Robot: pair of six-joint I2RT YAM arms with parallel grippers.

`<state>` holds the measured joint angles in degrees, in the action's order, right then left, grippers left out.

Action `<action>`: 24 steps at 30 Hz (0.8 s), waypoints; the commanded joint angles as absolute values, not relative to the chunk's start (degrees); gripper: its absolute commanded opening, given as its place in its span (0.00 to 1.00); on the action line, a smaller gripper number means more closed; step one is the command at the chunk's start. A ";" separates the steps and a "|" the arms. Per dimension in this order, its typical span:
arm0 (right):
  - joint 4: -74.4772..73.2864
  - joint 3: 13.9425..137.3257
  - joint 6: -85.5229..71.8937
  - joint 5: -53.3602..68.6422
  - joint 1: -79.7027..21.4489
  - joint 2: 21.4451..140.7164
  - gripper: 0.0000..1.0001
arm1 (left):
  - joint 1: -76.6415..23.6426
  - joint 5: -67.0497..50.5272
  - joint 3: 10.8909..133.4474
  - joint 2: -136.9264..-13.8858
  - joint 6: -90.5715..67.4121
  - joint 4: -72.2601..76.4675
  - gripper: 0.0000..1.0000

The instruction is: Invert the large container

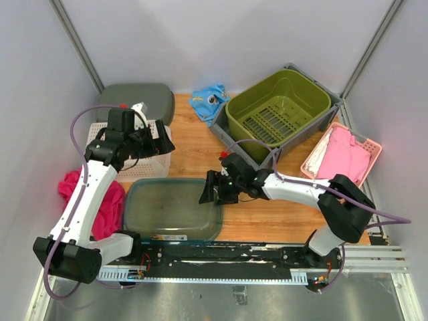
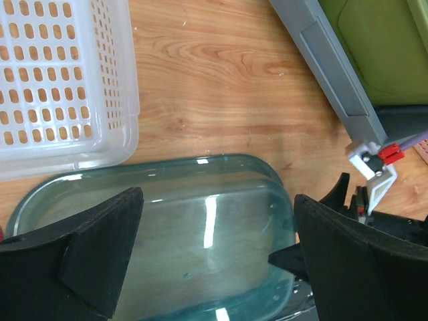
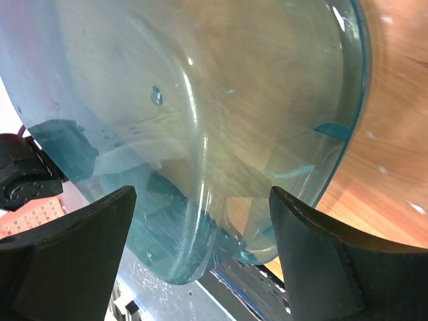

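The large clear glass container [image 1: 172, 208] lies flat at the table's front edge, its near side over the black rail. I cannot tell which way up it is. My right gripper [image 1: 208, 188] is open, low at the container's right end. In the right wrist view the container [image 3: 200, 100] fills the space ahead of the right gripper [image 3: 202, 197], and the fingers do not touch it. My left gripper [image 1: 162, 139] is open and empty, raised over the white basket's right edge. In the left wrist view the left gripper [image 2: 217, 200] looks down on the container [image 2: 180, 241].
A white perforated basket [image 1: 134, 155] stands left of centre, with a grey tub [image 1: 137, 100] behind it. A green basket [image 1: 277, 110] sits in a grey bin [image 1: 331, 115] at the back right. Also here are a pink basket with cloth [image 1: 342, 154], a blue cloth [image 1: 208, 100] and a magenta cloth [image 1: 100, 200].
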<state>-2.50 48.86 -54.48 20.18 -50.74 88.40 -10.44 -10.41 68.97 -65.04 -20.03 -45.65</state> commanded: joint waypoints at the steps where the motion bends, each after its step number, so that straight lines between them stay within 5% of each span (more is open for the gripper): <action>1: 2.68 55.37 -54.20 25.94 -56.01 91.68 0.82 | -10.90 -11.51 71.63 -65.48 -20.46 -45.61 0.99; 11: 0.10 57.78 -50.32 27.29 -57.29 91.83 0.82 | -13.00 -10.91 72.59 -67.90 -20.99 -45.18 0.99; 24: -29.76 49.49 -37.21 -7.07 -41.32 61.08 0.87 | -29.57 0.67 84.96 -80.30 -21.22 -41.42 0.99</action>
<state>-18.26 50.59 -42.63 7.92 -46.78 68.62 -23.24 -5.23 79.48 -75.40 -21.30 -45.04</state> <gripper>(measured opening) 0.866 0.991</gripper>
